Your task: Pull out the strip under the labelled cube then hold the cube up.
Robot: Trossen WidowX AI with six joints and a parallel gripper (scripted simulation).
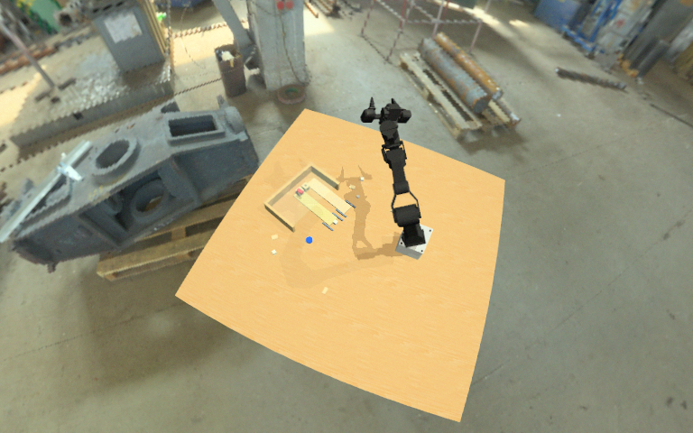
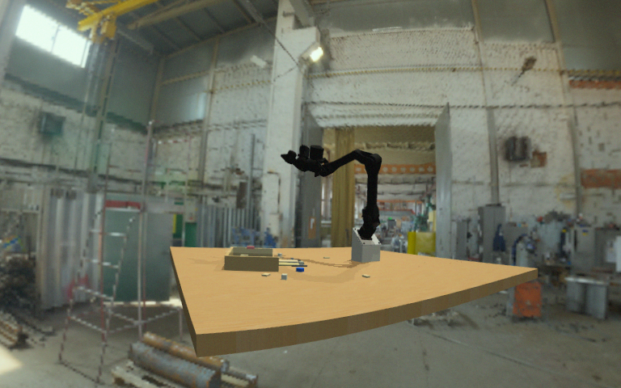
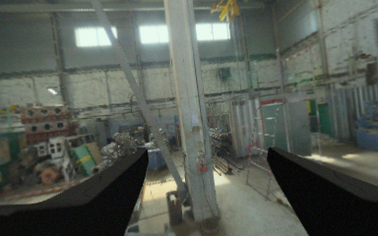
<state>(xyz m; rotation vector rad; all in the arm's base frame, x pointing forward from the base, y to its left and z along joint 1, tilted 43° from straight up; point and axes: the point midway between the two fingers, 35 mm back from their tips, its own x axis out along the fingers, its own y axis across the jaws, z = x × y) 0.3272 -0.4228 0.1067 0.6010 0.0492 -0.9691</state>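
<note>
A small red-topped cube sits at the inner end of a yellowish strip, inside a low walled frame. A pale small block is close beside it. A paler strip lies alongside. Dark thin bars stick out at the strips' outer ends. Any label on the cubes is too small to read. My gripper is open and empty, high above the table and beyond the frame, pointing roughly level away from the base.
A blue disc lies in front of the frame. Small pale pieces lie around, such as a block and a flat chip. The arm's base stands to the right.
</note>
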